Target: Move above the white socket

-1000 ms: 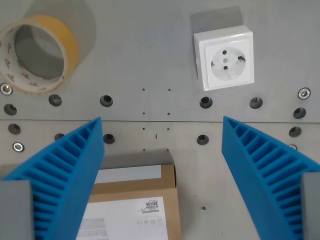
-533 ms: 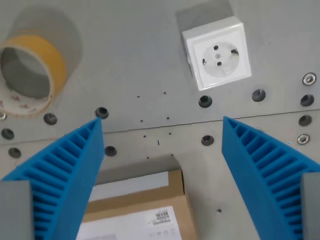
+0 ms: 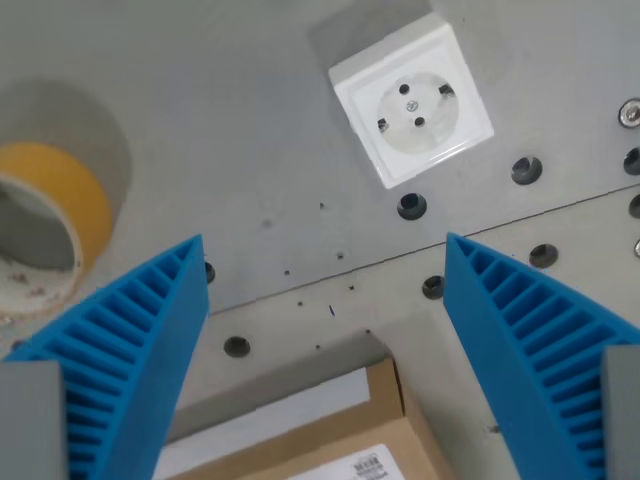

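The white socket [image 3: 411, 100] is a square wall outlet lying face up on the grey table, in the upper middle of the wrist view, turned a little counter-clockwise. My gripper [image 3: 325, 250] is open, its two blue ribbed fingers [image 3: 130, 350] spread wide at the lower left and lower right. Nothing is between them. The socket lies beyond the fingertips, above and slightly toward the wrist view's right of the gap's middle.
A roll of yellow tape [image 3: 45, 215] lies at the left edge. A brown cardboard box [image 3: 320, 430] with a white label sits below, between the fingers. The grey table [image 3: 220, 120] has bolt holes [image 3: 411, 206] and a seam running across.
The camera has moved and rotated: the whole scene has tilted counter-clockwise, the socket has shifted left toward the picture's centre, the tape and box have slid down. The fingers keep the same spread.
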`<action>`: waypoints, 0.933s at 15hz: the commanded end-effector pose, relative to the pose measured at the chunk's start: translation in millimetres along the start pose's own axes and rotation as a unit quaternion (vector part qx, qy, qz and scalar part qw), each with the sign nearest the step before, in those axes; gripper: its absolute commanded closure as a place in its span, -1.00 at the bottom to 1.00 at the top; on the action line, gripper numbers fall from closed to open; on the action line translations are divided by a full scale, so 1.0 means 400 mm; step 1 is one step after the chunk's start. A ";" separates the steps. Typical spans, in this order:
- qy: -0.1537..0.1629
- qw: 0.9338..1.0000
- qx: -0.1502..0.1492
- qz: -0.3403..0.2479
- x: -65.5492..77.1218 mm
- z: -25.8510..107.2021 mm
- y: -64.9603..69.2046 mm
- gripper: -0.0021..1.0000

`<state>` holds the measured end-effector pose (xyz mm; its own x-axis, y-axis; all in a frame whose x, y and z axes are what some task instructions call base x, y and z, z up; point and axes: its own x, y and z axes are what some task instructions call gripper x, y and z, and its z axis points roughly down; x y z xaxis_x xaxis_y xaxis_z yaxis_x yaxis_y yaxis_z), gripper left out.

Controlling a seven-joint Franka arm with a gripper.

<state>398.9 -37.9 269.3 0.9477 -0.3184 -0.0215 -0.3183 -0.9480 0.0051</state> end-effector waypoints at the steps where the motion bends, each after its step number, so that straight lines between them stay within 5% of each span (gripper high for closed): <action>1: 0.044 0.980 0.000 0.193 0.004 0.041 0.023 -1.00; 14: 0.058 0.925 0.003 0.374 0.029 0.182 0.088 -1.00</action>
<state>403.5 -72.5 202.4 0.7152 -0.6988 -0.0169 -0.6987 -0.7154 0.0117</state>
